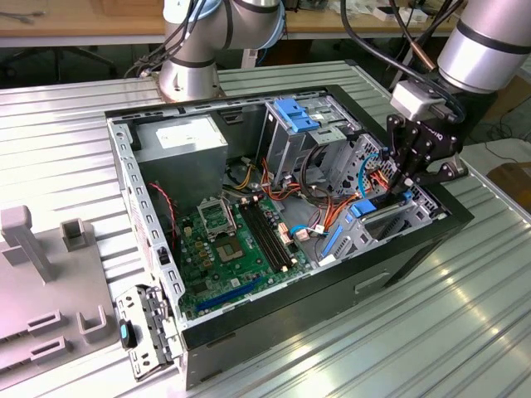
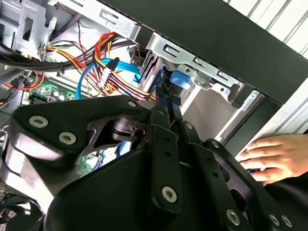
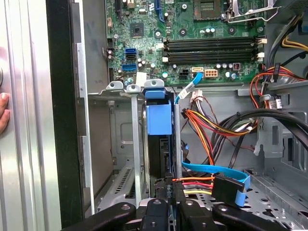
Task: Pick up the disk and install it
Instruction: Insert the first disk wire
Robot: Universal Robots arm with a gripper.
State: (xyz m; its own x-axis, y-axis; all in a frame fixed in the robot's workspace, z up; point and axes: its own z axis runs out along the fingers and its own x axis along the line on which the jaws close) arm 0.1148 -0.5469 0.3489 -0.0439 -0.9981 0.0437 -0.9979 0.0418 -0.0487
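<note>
The disk [image 3: 161,154] stands on edge in the drive cage [image 3: 115,89] at the open computer case's front corner, on the exterior view's right. Its blue carrier tab [image 3: 159,118] shows at the end away from the gripper, and again in the second wrist view [image 2: 180,79]. My gripper [image 3: 171,185] has its two black fingers drawn close on the disk's near edge. In the exterior view the gripper [image 1: 404,192] hangs over that cage, just above the disk's blue carrier [image 1: 362,209]. The second wrist view has the gripper [image 2: 166,103] reaching into the slot.
Orange, yellow and blue cables [image 3: 211,168] run right beside the cage. The motherboard [image 1: 224,240], a grey power-supply box [image 1: 182,141] and a tall cage with a blue top [image 1: 294,116] sit inside the case. A person's hand [image 2: 269,154] is over the table beside the case.
</note>
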